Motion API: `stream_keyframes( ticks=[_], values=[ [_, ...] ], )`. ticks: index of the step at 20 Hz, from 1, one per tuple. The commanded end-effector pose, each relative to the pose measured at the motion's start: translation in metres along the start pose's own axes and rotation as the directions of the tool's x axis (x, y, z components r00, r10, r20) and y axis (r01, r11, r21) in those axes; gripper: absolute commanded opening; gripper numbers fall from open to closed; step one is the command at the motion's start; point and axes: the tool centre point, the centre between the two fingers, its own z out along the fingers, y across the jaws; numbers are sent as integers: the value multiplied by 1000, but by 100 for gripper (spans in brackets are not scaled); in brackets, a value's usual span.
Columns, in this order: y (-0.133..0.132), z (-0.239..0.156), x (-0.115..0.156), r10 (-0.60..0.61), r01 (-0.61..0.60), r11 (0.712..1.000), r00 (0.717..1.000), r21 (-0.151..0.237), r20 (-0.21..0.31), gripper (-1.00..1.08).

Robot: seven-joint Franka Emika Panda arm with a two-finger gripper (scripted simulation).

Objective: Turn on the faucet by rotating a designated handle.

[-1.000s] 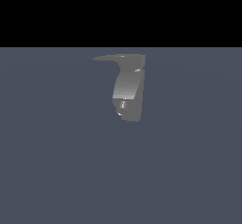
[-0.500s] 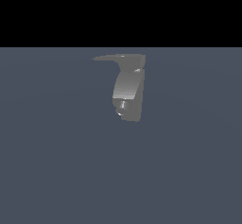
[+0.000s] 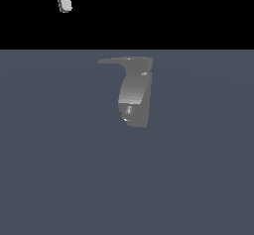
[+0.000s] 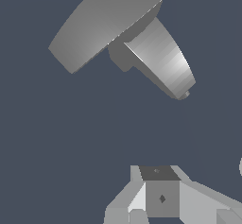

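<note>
My claw (image 3: 63, 3) hung high, well apart from the faucet (image 3: 135, 97); its handle (image 3: 124, 60) pointed toward the exterior view's left, the claw's side. I couldn't tell its opening.

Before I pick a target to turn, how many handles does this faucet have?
1. The handle is a flat blade atop the faucet, pointing toward the exterior view's left. In the wrist view it shows as a broad plate. None other shows, though the far side is hidden.

Exterior view looks side-on; wrist view looks down, both showing the faucet (image 3: 134, 97)
</note>
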Motion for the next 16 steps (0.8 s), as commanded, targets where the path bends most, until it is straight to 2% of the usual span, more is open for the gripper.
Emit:
stream_keyframes(
  ticks=[1,9,16],
  values=[
    [-12,7,5,52,-52,999,999,0,1,-100],
    [-49,29,28,216,-216,976,976,-2,3,-100],
    [-79,51,54,364,-364,931,931,-5,3,-100]
  ],
)
